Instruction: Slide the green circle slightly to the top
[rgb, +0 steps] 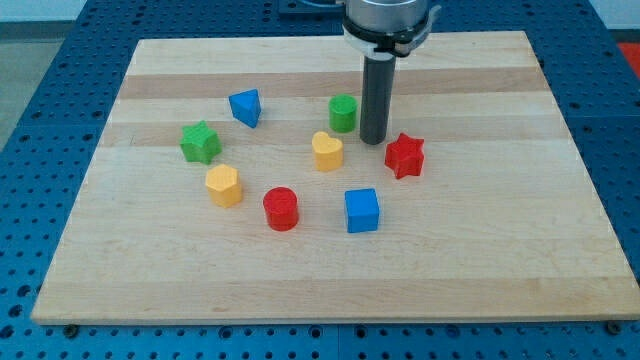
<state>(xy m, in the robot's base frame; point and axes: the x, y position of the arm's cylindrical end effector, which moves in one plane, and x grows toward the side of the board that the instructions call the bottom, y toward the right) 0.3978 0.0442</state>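
1 wooden board (330, 290) fills most of the view, resting on a blue perforated table (40, 40). On it sit 8 small blocks: 2 green, 2 blue, 2 yellow, 2 red.

1 dark rod (377, 95) drops from the arm's silver collar at the view's top and ends in my tip (373, 140), which meets the board just to the right of the green circle (343, 113). Whether they touch cannot be told. There is no gripper here, so nothing opens, closes or holds; the rod carries nothing.

The green circle is a short upright cylinder with a flat round top, standing in the upper middle of the board. The yellow heart (327, 151) lies just below it, and the red star (405, 155) sits below and right of my tip.

The blue cube (362, 210) and red cylinder (281, 209) lie nearer the view's bottom. The yellow hexagon (224, 185), green star (200, 142) and blue triangular block (245, 107) form the left side of the loose ring.
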